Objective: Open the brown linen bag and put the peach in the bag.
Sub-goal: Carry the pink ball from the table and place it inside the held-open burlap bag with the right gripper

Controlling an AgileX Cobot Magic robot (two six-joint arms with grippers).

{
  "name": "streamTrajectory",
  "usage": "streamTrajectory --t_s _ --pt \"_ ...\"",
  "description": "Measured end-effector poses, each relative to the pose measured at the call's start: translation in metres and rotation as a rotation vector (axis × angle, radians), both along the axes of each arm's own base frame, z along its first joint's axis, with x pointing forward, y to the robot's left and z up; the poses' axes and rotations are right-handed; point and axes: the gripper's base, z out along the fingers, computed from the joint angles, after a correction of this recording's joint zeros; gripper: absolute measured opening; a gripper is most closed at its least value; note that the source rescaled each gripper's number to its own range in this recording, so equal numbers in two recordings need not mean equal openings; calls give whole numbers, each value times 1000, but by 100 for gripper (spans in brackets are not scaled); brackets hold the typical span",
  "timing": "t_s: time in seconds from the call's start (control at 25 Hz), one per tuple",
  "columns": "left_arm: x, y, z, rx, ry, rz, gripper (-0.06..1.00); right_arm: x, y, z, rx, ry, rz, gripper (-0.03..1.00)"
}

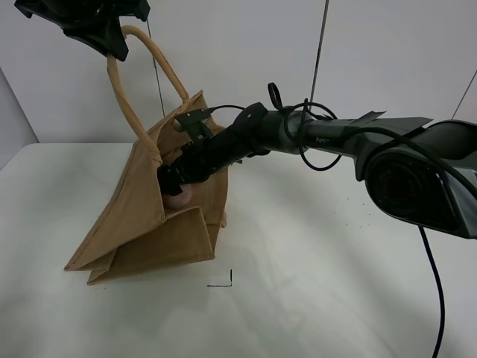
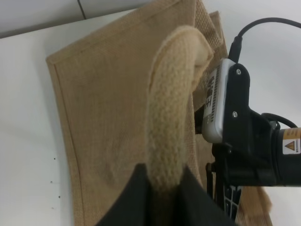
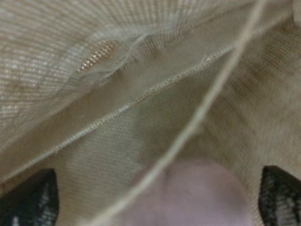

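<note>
The brown linen bag [image 1: 149, 224] stands tilted on the white table, its mouth pulled open. My left gripper [image 1: 112, 41] is shut on one padded handle [image 2: 171, 117] and holds it high. My right gripper [image 1: 171, 186] reaches into the bag's mouth. Its fingers are open around the dusty-pink peach [image 1: 179, 198]. In the right wrist view the peach [image 3: 188, 195] fills the lower middle, with one black finger [image 3: 28, 197] on each side and the bag's woven inner wall [image 3: 141, 84] behind. In the left wrist view the bag's outer panel [image 2: 108, 117] hangs below the handle.
The right arm [image 1: 320, 138] with its looped cables stretches across the middle from the right, and its wrist camera housing [image 2: 235, 117] shows beside the handle. A small black corner mark [image 1: 223, 282] lies on the table [image 1: 320, 283] in front of the bag.
</note>
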Motion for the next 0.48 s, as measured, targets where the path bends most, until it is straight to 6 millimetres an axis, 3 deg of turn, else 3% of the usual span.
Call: streamTrajectory --t_s 0.12,0.48 --pt "0 0 0 -3 1 -1 0 -2 -4 13 -37 4 -10 99" --pt "0 0 0 -2 1 -1 0 -25 -47 94 -307 88 -59 100"
